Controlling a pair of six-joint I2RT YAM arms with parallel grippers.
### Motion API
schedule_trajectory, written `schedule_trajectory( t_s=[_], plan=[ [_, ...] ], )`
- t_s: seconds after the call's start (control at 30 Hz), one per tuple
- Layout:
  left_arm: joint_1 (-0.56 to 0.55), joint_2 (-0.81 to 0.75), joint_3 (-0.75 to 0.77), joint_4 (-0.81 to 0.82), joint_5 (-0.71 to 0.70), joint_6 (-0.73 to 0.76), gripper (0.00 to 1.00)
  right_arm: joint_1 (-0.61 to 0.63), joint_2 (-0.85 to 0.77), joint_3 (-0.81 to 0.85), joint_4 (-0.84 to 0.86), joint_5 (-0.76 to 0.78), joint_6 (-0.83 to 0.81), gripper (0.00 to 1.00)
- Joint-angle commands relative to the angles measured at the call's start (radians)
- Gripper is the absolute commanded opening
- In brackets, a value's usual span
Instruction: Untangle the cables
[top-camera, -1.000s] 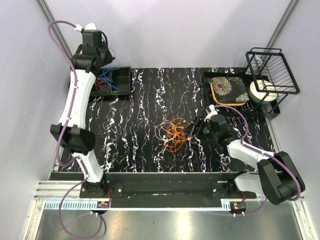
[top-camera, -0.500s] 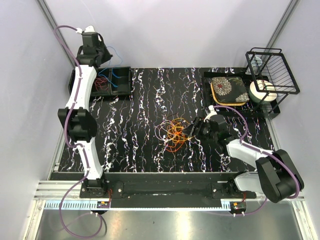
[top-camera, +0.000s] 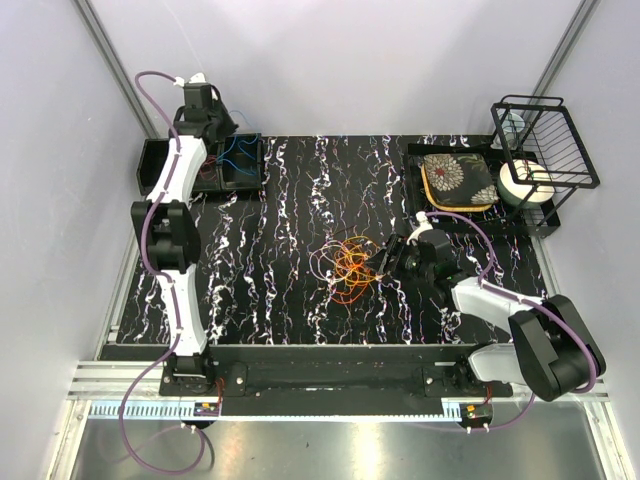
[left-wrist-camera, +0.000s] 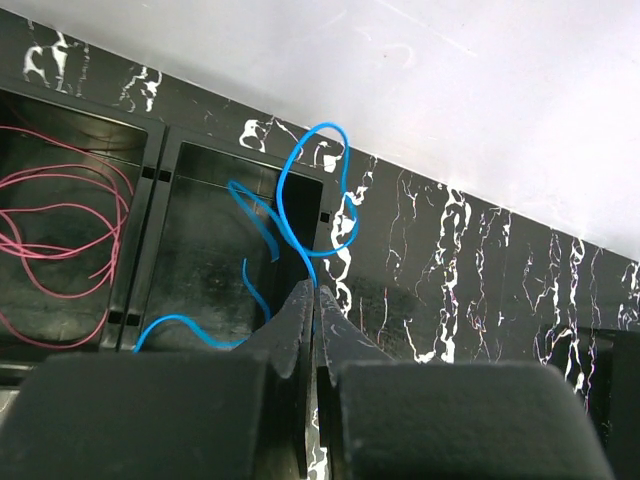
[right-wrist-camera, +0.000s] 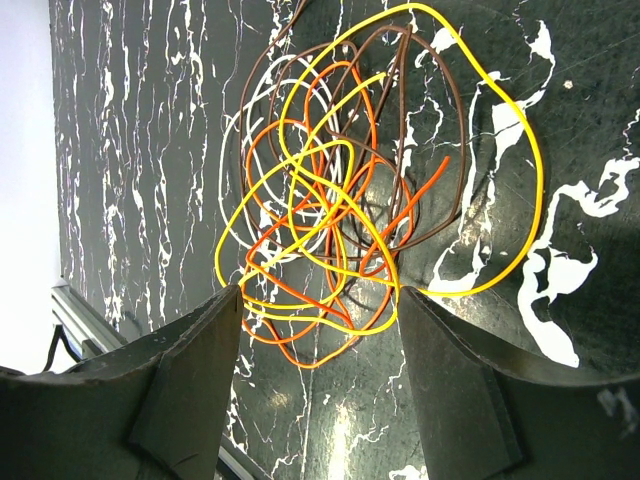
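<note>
— While the left fingers (left-wrist-camera: 312, 300) pinch the blue cable (left-wrist-camera: 285, 215) above the black bin (left-wrist-camera: 150, 215) at ten o'clock, where do we find the rest?
— We see the tangle (right-wrist-camera: 330, 200) at the middle of the desk (top-camera: 280, 300). The right fingers (right-wrist-camera: 205, 350), in from three o'clock, stand wide astride its edge. A red cable (left-wrist-camera: 60, 230) lies in the bin.

A floral pad (top-camera: 458, 178) is lying in a black tray (top-camera: 414, 195) at the table's (top-camera: 280, 290) far right corner, a white roll (top-camera: 524, 182) sitting beside it by a wire rack (top-camera: 548, 138).
</note>
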Motion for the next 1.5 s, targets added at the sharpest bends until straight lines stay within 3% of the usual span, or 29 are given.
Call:
schedule_trajectory(
  t_s=[0.0,0.17,0.43,0.63,0.77,1.0,1.2,1.47],
  plan=[
    [0.014,0.008,-0.031,0.087,0.055,-0.025,0.00,0.006,0.004,0.042,0.014,-0.008,-0.006,0.70],
    [0.014,-0.005,-0.103,0.125,0.072,-0.031,0.00,0.006,0.002,0.042,0.013,-0.009,-0.006,0.70],
    [0.014,0.072,-0.033,0.143,0.107,-0.058,0.00,0.006,0.005,0.042,0.014,-0.009,-0.006,0.70],
    [0.040,0.113,-0.036,0.235,0.156,-0.176,0.00,0.006,0.012,0.047,0.014,-0.011,-0.007,0.70],
    [0.064,0.124,-0.088,0.370,0.234,-0.366,0.00,0.004,0.015,0.050,0.013,-0.012,-0.009,0.70],
    [0.069,0.146,-0.093,0.433,0.234,-0.374,0.00,0.004,0.018,0.052,0.011,-0.015,-0.010,0.70],
    [0.081,0.150,-0.123,0.354,0.198,-0.307,0.00,0.004,0.019,0.053,0.011,-0.018,-0.012,0.70],
    [0.083,0.045,-0.217,0.194,-0.038,-0.233,0.00,0.004,0.018,0.052,0.013,-0.015,-0.010,0.69]
  ],
)
